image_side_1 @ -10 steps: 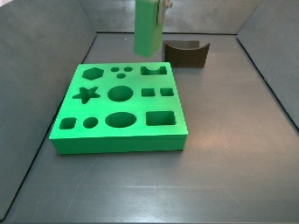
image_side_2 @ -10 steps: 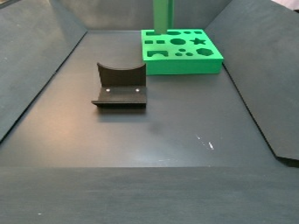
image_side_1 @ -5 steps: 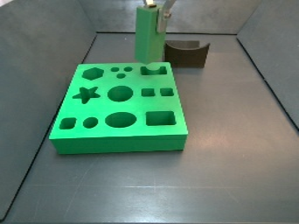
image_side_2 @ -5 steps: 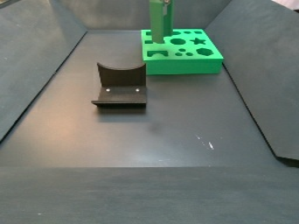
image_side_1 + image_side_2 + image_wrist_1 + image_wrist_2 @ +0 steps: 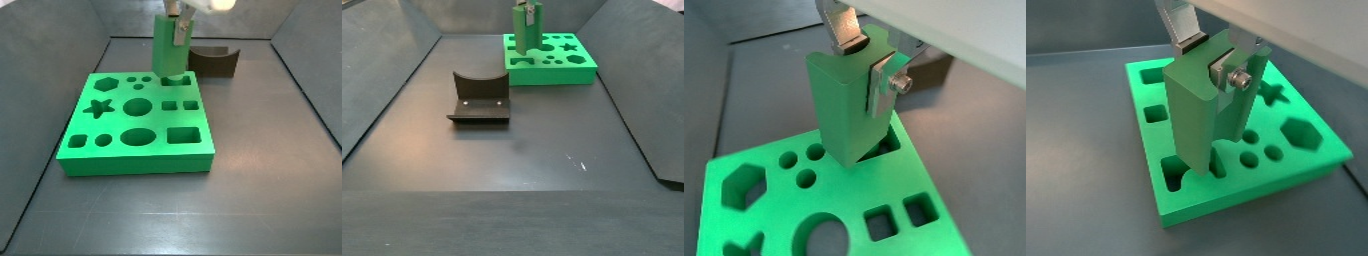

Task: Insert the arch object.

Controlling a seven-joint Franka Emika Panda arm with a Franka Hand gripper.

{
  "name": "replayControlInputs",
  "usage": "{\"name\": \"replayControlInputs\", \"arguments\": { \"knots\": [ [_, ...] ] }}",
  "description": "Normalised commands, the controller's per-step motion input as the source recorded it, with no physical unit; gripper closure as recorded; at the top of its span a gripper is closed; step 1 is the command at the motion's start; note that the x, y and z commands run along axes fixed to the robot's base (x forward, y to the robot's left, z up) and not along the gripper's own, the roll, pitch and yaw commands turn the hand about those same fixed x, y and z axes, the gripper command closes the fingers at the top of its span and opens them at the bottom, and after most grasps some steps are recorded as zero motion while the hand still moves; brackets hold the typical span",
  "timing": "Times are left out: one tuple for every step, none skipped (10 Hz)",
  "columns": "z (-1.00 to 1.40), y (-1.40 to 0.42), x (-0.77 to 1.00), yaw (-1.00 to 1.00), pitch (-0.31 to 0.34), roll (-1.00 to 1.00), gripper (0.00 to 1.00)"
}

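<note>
Green arch object clamped upright in gripper, lower end above board cut-out.
Likely rigid, light, smooth-sided; grip high on flat back and in curved groove.

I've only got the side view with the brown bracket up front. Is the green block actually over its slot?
Observer: In a wrist view the arch object has its lower end at the arch-shaped cut-out of the holed board.
Operator: Is the gripper gripping it?
Observer: Yes, the gripper has a silver finger against the block's side near its top.
Operator: Is it upright?
Observer: In a side view it stands roughly vertical at the board's far edge.
</note>
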Motion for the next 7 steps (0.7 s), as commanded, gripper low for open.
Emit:
{"name": "replayControlInputs", "arguments": {
  "knots": [
    [-0.03,0.00,0.00,-0.79,-0.034,0.38,1.00],
    [-0.27,0.00,0.10,-0.84,-0.013,0.19,1.00],
    [-0.33,0.00,0.00,-1.00,-0.047,0.02,1.00],
    [-0.24,0.00,0.16,-0.90,-0.030,-0.15,1.00],
    [-0.21,0.00,0.22,-0.74,0.000,-0.24,1.00],
    [-0.24,0.15,0.00,-0.52,0.000,-0.17,1.00],
    [-0.34,0.00,0.23,-0.64,0.026,-0.10,1.00]
  ]
}}
